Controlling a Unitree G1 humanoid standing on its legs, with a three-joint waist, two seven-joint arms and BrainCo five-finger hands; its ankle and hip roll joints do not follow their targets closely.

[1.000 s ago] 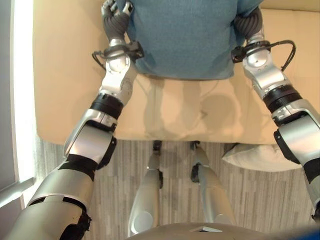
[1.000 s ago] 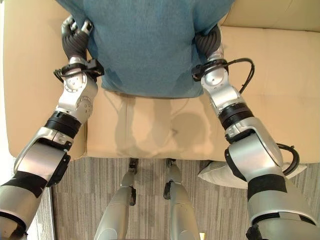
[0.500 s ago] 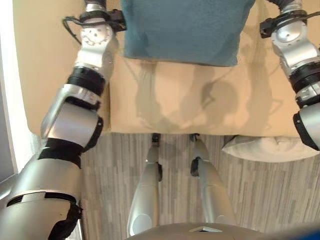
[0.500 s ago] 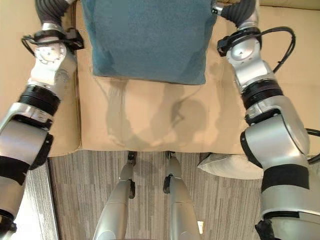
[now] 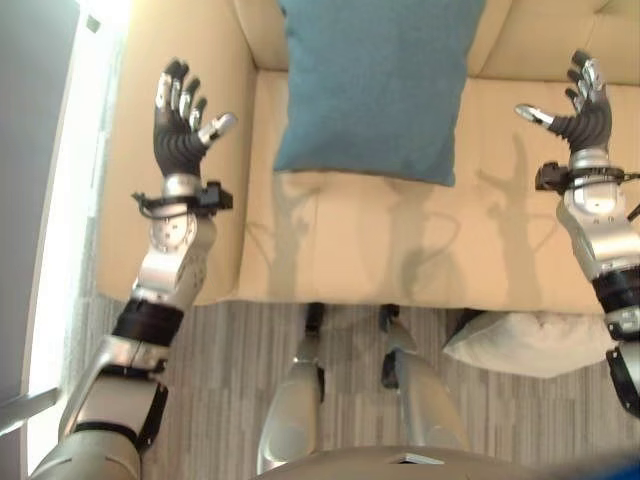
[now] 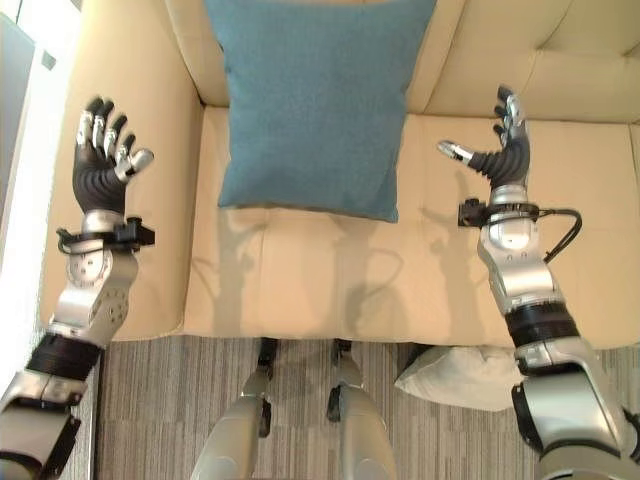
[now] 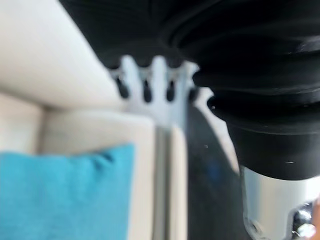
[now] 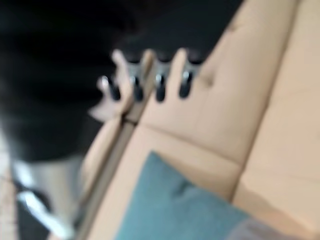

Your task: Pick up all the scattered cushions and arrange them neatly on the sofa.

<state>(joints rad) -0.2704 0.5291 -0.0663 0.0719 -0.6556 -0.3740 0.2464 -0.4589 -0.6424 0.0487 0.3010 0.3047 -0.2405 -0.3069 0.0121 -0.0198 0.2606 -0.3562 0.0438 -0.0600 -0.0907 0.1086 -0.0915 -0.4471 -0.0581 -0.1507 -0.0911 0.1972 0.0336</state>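
Observation:
A teal-blue cushion leans upright against the back of the beige sofa, its lower edge on the seat; it shows too as a blue cushion in the left wrist view. My left hand hovers over the sofa's left armrest, fingers straight and spread, holding nothing. My right hand is raised over the seat right of the cushion, likewise open and empty. A white cushion lies on the floor at the sofa's front right.
The sofa seat to the right of the blue cushion is bare beige leather. Grey striped carpet runs in front of the sofa. A bright window strip lies along the left edge.
Both hands have let go of the blue cushion and drawn out to its sides with fingers spread. The cushion now rests against the sofa back. The camera has tilted up.

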